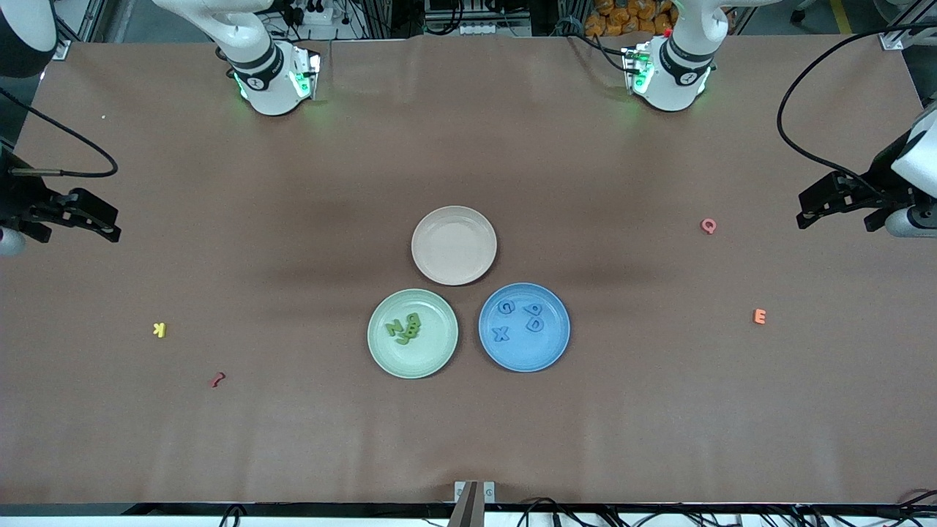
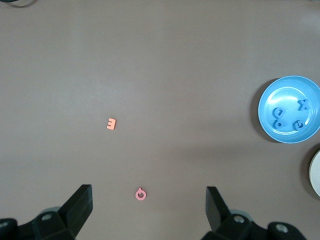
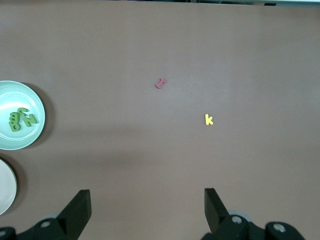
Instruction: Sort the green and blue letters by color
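Several green letters (image 1: 405,326) lie piled in the light green plate (image 1: 432,355); the right wrist view shows these letters (image 3: 22,120) in that plate (image 3: 20,95) too. Several blue letters (image 1: 521,320) lie spread in the blue plate (image 1: 547,353), and the left wrist view also has those letters (image 2: 288,118) in their plate (image 2: 290,95). My left gripper (image 1: 834,217) (image 2: 149,200) hangs open and empty over the table at the left arm's end. My right gripper (image 1: 77,233) (image 3: 147,200) hangs open and empty over the right arm's end.
An empty beige plate (image 1: 454,244) sits farther from the front camera than the two colored plates. A pink Q (image 1: 708,225) (image 2: 141,194) and an orange E (image 1: 760,316) (image 2: 111,123) lie toward the left arm's end. A yellow K (image 1: 159,330) (image 3: 209,119) and a dark red piece (image 1: 217,379) (image 3: 160,83) lie toward the right arm's end.
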Robot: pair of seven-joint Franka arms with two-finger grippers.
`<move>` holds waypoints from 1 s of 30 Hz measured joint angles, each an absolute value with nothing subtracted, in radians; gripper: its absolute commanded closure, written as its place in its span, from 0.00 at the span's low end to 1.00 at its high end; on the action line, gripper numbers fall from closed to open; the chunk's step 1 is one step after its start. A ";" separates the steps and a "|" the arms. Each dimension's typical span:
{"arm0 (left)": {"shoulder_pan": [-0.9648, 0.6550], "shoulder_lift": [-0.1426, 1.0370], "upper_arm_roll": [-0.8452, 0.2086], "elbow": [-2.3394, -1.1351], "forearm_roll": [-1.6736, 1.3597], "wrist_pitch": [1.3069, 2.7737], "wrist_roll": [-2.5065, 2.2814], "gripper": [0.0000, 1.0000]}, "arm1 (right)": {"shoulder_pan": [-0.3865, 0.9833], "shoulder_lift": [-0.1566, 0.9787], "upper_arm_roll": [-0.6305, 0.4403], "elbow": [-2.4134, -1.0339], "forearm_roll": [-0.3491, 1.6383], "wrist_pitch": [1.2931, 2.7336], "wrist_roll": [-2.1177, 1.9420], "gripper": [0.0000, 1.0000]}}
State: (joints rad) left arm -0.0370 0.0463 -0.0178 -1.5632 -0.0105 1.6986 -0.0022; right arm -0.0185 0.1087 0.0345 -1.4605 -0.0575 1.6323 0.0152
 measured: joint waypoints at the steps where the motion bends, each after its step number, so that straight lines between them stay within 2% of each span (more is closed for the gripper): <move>1: -0.037 0.046 -0.018 -1.563 -0.011 1.699 -0.002 0.00 | -0.018 0.108 0.035 -1.461 -0.057 1.630 0.021 0.00; 30: -0.037 0.055 -0.018 -1.563 -0.011 1.698 -0.002 0.00 | -0.018 0.103 0.039 -1.463 -0.057 1.627 0.070 0.00</move>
